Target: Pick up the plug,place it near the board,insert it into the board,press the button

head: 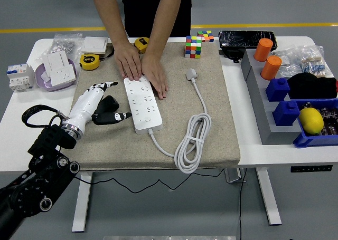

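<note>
A white power strip lies lengthwise on the beige mat. Its white cable coils at the mat's front and runs up to the white plug, which lies loose right of the strip. My left hand, white with black fingers, hovers just left of the strip with fingers relaxed and spread, holding nothing. A person at the far side rests both hands on the strip's far end, holding it down. My right arm is out of sight.
Two Rubik's cubes stand at the mat's far edge. Yellow tape measures and white sockets lie at the left. Grey and blue bins with orange cylinders and a lemon fill the right side.
</note>
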You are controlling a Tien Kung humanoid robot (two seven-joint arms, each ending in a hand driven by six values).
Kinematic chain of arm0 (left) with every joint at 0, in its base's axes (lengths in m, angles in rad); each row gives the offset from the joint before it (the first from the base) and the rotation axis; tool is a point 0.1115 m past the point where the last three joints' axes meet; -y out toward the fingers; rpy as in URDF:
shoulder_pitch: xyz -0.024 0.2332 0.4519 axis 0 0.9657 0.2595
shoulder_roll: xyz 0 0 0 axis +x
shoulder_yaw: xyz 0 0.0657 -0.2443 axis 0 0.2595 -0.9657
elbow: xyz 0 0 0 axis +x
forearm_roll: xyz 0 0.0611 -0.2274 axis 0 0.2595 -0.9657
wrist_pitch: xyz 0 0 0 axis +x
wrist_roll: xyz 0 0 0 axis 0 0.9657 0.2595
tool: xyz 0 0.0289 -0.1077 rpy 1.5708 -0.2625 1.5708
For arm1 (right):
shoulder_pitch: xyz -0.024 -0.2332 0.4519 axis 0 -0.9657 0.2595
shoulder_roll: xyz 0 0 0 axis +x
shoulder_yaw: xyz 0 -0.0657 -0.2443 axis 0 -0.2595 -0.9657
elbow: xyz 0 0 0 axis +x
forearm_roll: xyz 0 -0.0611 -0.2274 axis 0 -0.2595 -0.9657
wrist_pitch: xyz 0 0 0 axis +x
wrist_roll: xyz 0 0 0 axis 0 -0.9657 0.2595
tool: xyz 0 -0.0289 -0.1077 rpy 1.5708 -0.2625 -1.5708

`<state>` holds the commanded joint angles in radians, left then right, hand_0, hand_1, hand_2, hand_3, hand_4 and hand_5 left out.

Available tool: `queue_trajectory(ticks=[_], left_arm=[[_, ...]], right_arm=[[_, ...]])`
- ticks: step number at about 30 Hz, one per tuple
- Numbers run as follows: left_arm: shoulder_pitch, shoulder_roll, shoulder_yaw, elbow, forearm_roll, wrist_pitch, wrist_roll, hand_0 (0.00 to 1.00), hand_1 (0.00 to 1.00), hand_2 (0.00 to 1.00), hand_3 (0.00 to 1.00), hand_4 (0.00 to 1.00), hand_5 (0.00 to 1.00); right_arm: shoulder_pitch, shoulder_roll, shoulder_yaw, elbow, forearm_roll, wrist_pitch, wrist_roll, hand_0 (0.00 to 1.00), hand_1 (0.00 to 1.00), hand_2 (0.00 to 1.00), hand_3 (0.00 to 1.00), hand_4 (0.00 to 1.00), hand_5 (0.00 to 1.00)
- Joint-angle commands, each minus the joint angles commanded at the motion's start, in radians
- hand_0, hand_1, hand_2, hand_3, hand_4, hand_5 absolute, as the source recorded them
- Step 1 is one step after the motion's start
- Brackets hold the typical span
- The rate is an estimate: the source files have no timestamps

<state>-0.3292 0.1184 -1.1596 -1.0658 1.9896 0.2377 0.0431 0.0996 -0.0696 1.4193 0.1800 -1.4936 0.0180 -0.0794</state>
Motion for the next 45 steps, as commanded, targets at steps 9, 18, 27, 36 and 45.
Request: queue_trajectory(ticks=[9, 18, 27, 36, 45], left_arm=[[-0.023, -0.019, -0.051, 0.089, 0.03, 0.023, -0.006, 0.882, 0.906, 0.806, 0.753, 0.998, 0.323], [-0.039, -0.049, -0.04, 0.165, -0.011, 0.046, -0.038, 0.86, 0.907, 0.787, 0.74, 0.998, 0.357], [-0.066, -0.072, -0.071, 0.231, 0.015, 0.056, -0.046, 0.824, 0.804, 0.689, 0.7, 0.998, 0.358], [-0.068, -0.071, -0.081, 0.252, 0.071, 0.061, -0.034, 0.764, 0.692, 0.581, 0.62, 0.998, 0.351], [-0.067, -0.069, -0.073, 0.248, 0.102, 0.098, -0.025, 0.58, 0.442, 0.351, 0.375, 0.684, 0.193]], right_arm=[[-0.002, 0.0, 0.022, 0.0, -0.019, 0.001, -0.006, 0.823, 0.735, 0.743, 0.775, 0.998, 0.837], [0.002, -0.002, 0.028, 0.0, -0.021, 0.0, -0.006, 0.823, 0.735, 0.743, 0.775, 0.998, 0.837], [0.006, -0.005, 0.028, 0.0, -0.021, 0.003, -0.001, 0.823, 0.734, 0.743, 0.775, 0.998, 0.842], [0.003, -0.004, 0.03, 0.0, -0.029, 0.005, -0.002, 0.822, 0.734, 0.743, 0.775, 0.998, 0.845], [0.005, -0.005, 0.028, 0.0, -0.027, 0.005, -0.003, 0.822, 0.735, 0.744, 0.775, 0.998, 0.861]])
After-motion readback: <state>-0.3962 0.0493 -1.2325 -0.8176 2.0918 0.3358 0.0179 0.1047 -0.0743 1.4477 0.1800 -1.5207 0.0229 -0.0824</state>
